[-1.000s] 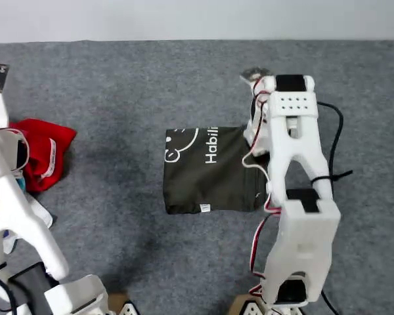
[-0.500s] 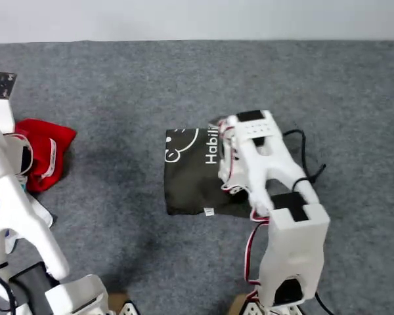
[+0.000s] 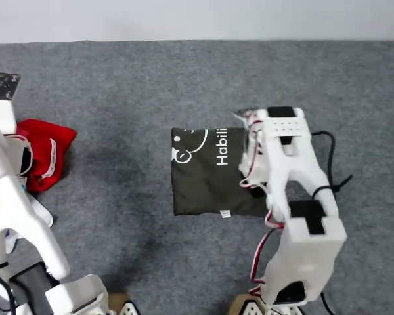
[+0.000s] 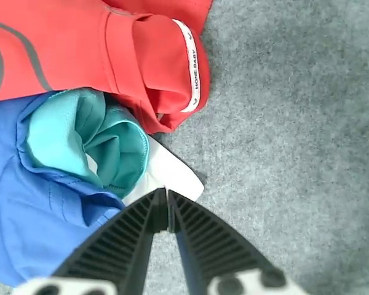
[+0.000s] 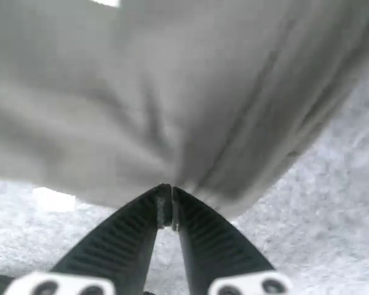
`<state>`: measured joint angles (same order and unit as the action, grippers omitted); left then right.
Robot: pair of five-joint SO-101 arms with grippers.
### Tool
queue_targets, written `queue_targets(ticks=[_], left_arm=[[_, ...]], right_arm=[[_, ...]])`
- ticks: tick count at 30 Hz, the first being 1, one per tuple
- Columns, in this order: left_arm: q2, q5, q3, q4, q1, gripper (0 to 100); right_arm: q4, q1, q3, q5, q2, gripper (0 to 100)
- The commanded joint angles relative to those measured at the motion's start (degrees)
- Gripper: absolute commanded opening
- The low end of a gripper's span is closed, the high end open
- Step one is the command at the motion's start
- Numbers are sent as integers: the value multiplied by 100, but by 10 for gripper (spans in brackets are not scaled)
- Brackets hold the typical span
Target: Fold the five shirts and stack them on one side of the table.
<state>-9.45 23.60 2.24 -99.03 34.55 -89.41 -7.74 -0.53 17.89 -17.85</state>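
Left arm: your white plastic left arm rises from its base at the near edge of the high view and slants away along that view's left side.
Left wrist: the far end of that arm sits at the left edge, turned downward.
Left gripper: your black ribbed left gripper has its jaws pressed together tip to tip, with nothing between them.
Right arm: your white plastic right arm stretches away from its base, with red and white wires and a black cable running along it.
Right wrist: the white perforated wrist block caps the far end.
Right gripper: your black ribbed right gripper has its jaws closed, the tips at the edge of the dark folded cloth shirt.
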Motion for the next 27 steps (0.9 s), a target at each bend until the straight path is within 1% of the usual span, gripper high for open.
queue_targets(ticks=[1, 3, 4, 8, 10, 13, 18, 24, 27], left_arm=[[-237, 44, 22, -149, 44, 5], [-237, 44, 13, -149, 44, 5], [-237, 44, 13, -149, 44, 5], [-237, 97, 13, -149, 44, 5], [-237, 149, 13, -149, 44, 5], [-237, 149, 4, -149, 44, 5], [-193, 149, 4, -149, 35, 5], [-185, 149, 4, -149, 35, 5], [-185, 149, 4, -149, 35, 5]], right_arm=[[-22, -418, 114, -97, 875, 16], [163, -505, 149, -413, 1103, 31], [268, -497, 167, -563, 1138, 55], [848, -338, 176, -1222, 971, 239], [1147, -251, 176, -1565, 796, 299], [1499, -224, 176, -1829, 541, 308], [1719, -198, 176, -2136, 207, 308], [1991, -189, 220, -2163, -251, 308], [2035, -57, 369, -2259, -541, 308]])
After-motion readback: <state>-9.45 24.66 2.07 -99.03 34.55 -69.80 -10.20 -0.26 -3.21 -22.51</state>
